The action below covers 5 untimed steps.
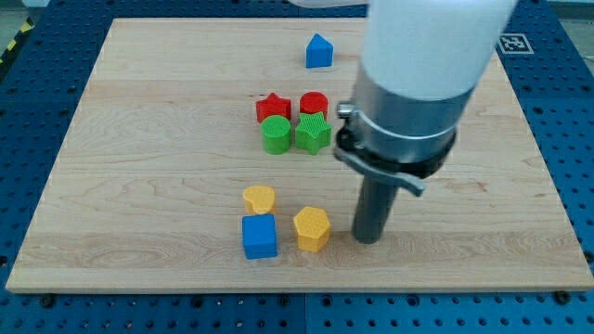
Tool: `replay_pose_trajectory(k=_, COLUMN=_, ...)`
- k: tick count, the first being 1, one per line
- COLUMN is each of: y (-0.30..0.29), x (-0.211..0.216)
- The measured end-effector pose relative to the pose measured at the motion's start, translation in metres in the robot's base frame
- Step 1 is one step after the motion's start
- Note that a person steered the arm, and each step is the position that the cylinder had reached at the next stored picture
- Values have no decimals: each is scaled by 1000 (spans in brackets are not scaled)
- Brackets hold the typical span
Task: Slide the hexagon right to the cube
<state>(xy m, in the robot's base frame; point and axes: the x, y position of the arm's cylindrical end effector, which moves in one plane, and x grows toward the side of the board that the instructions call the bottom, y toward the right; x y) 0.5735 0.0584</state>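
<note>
The yellow hexagon (312,229) sits near the view's bottom, just right of the blue cube (260,236); the two look close, with a narrow gap or light contact at their near corners. My tip (369,239) stands on the board just right of the hexagon, a small gap away. A yellow heart (259,199) lies just above the cube.
A red star (273,107), red cylinder (314,104), green cylinder (276,134) and green star (313,133) cluster in the middle. A blue house-shaped block (318,51) sits near the view's top. The arm's large body hides the board's upper right.
</note>
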Motion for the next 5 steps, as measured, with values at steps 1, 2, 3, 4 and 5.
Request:
replay_pose_trajectory(k=1, y=-7, x=1)
replay_pose_trajectory(k=2, y=-15, x=1)
replay_pose_trajectory(k=3, y=-28, x=0)
replay_pose_trajectory(k=4, y=-28, x=-8)
replay_pose_trajectory(k=5, y=5, x=-37)
